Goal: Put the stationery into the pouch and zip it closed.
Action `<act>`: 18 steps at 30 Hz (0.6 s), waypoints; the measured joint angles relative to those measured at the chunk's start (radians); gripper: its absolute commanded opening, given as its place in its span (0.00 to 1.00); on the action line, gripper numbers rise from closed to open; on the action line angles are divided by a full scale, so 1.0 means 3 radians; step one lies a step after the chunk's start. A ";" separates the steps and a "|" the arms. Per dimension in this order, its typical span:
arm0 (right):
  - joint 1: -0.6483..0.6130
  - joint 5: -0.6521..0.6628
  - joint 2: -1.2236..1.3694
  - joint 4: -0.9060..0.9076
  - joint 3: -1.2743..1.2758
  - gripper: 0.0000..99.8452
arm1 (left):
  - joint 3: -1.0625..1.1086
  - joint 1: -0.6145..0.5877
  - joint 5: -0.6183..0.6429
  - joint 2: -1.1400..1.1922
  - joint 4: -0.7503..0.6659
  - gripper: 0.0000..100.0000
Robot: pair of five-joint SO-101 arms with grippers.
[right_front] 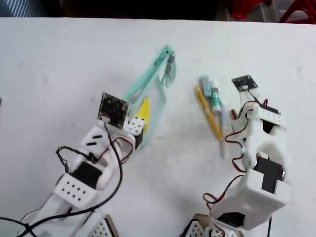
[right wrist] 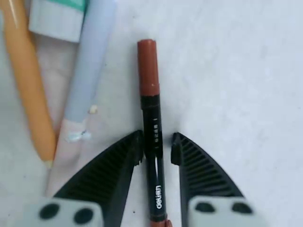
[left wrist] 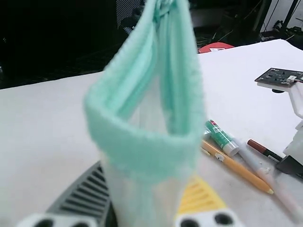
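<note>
At worktop [right_front: 59, 59] centre, pouch [left wrist: 151, 123], mouth gaping, pinched by left fingers [left wrist: 83, 198]. Right of centre, right fingers [right wrist: 109, 175] spread astride brown pen [right wrist: 150, 94], not clamping. Crowding just beside: pale pen [right wrist: 90, 61], orange pencil [right wrist: 31, 94], green tube [left wrist: 221, 137].

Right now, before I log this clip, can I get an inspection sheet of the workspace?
Surface: white table.
Job's things: mint pouch held up, mouth open. The orange pencil, green-and-white tube, pale pen and brown-capped black pen lie together on the table, outside the pouch.
Clutter: nothing seen.
Grippers: left gripper shut on the pouch. The right gripper is open, jaws either side of the brown-capped black pen.
Cables: red and black wires run along both arms, away from the stationery.
Surroundings: dark room beyond the far edge, with a red object there.
</note>
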 measured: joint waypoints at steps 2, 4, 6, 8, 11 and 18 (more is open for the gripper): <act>0.0000 0.0000 0.0010 -0.0036 0.0000 0.02 | 0.0005 0.0005 0.0000 -0.0123 0.0113 0.04; 0.0015 0.0000 0.0015 -0.0097 0.0010 0.02 | 0.0005 0.0005 0.0000 -0.0256 0.0230 0.04; 0.0020 0.0010 0.0020 -0.0138 0.0010 0.02 | 0.0005 0.0026 0.0005 -0.0378 0.0343 0.04; 0.0020 0.0010 0.0020 -0.0138 0.0010 0.02 | 0.0005 0.0036 0.0005 -0.0450 0.0378 0.04; 0.0020 0.0010 0.0020 -0.0138 0.0010 0.02 | 0.0005 0.0036 0.0005 -0.0486 0.0399 0.04; 0.0031 0.0000 -0.0128 0.0164 -0.0036 0.02 | 0.0102 0.0036 0.0005 -0.0491 0.0399 0.04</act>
